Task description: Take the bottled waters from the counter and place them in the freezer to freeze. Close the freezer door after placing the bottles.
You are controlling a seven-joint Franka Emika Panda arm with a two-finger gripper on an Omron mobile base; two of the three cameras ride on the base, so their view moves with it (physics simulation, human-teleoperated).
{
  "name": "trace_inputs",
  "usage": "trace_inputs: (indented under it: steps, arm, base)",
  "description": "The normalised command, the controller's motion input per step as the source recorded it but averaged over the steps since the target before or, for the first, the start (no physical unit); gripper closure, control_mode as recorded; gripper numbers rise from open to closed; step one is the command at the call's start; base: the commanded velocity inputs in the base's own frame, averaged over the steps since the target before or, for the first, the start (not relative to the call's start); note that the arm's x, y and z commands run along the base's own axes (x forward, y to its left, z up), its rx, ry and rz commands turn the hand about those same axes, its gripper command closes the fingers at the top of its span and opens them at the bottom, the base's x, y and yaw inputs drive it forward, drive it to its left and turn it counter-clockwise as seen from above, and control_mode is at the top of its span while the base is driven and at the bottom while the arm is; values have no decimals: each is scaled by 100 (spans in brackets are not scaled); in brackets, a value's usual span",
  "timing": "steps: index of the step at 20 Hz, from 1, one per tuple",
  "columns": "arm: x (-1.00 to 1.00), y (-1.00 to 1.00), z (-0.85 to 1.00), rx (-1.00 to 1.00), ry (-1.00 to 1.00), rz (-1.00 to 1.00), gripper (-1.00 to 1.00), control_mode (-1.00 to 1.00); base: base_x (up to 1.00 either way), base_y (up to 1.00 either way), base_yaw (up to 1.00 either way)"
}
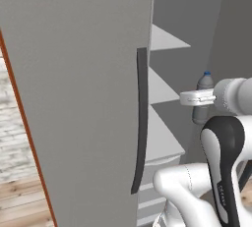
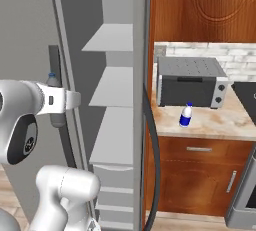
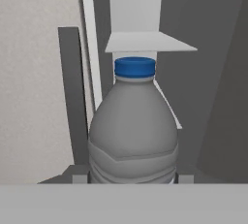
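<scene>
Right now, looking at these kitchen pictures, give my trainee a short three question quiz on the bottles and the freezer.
1. True or false: the freezer door is shut.
2. Where does the bottle with the blue label stand? A) on a freezer shelf B) on the counter in front of the toaster oven C) on the floor
3. Fill in: the hand is shut on the ____ bottle, which has a blue cap.

Key: 1. False, it stands open and the shelves show. 2. B. 3. grey.
</scene>
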Motion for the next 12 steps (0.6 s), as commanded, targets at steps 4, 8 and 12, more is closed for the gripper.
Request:
trace_inputs:
  steps: [4, 8, 12]
  arm:
    - [0, 0, 0, 0, 0, 0, 100, 100]
    - [0, 0, 0, 0, 0, 0, 100, 100]
    - [0, 0, 0, 0, 0, 0, 100, 100]
  base:
    - [26, -23, -10]
    - [24, -6, -7]
    - [30, 0, -7]
